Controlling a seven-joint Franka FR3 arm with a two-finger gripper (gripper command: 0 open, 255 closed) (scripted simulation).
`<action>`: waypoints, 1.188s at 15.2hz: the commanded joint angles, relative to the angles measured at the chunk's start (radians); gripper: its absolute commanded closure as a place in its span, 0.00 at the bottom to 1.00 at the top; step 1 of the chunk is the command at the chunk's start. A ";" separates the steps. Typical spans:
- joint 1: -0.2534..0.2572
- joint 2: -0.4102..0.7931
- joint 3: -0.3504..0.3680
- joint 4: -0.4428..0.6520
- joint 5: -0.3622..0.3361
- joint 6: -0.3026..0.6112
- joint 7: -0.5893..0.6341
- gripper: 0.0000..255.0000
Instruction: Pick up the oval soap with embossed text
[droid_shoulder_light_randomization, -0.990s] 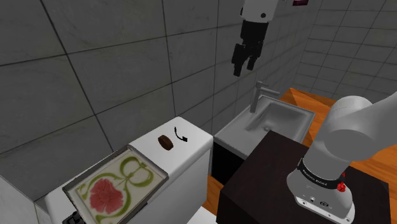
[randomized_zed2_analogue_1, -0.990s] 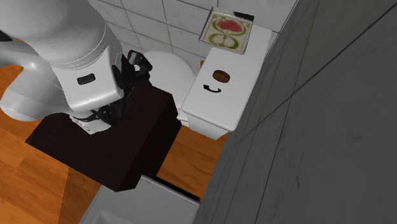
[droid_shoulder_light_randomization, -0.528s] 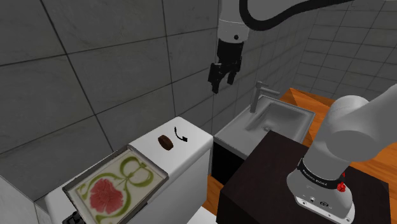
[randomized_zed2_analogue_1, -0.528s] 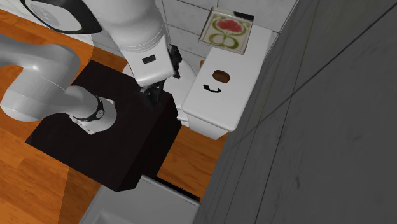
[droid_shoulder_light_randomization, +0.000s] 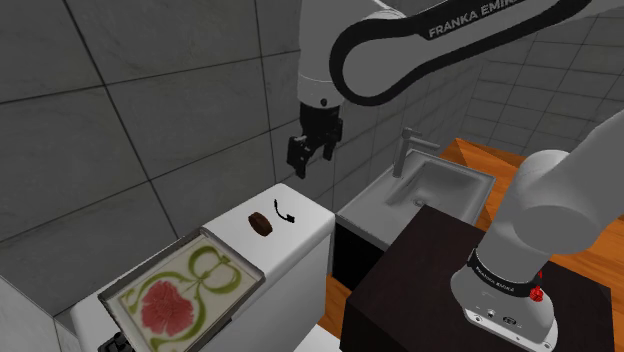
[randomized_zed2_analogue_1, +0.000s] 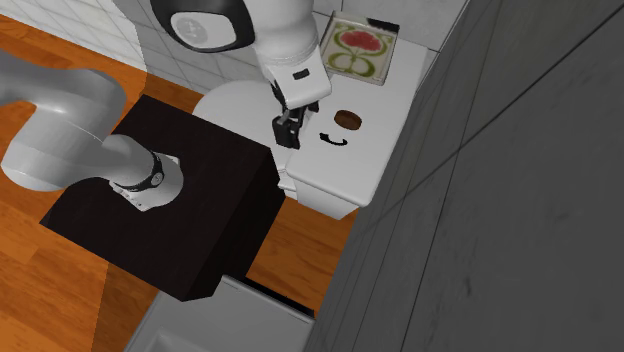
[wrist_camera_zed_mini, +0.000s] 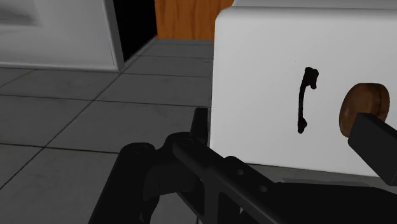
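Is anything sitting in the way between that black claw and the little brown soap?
Nothing blocks it. The gripper hangs in open air near the white tank lid, and the brown soap lies uncovered. A small black curved piece lies flat beside it.

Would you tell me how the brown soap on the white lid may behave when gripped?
The soap looks like a solid, low disc lying flat on the lid, so it probably stays stiff and won't roll. Its rounded rim may slip when squeezed; being small, it is likely light.

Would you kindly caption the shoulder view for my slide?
Black fingers hover near the white tank carrying a brown oval soap.
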 joint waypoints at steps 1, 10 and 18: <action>-0.002 0.060 0.044 0.021 -0.022 0.043 0.051 0.00; -0.014 0.410 0.212 0.195 -0.286 0.172 0.358 0.00; 0.010 0.543 0.213 0.216 -0.422 0.243 0.479 0.00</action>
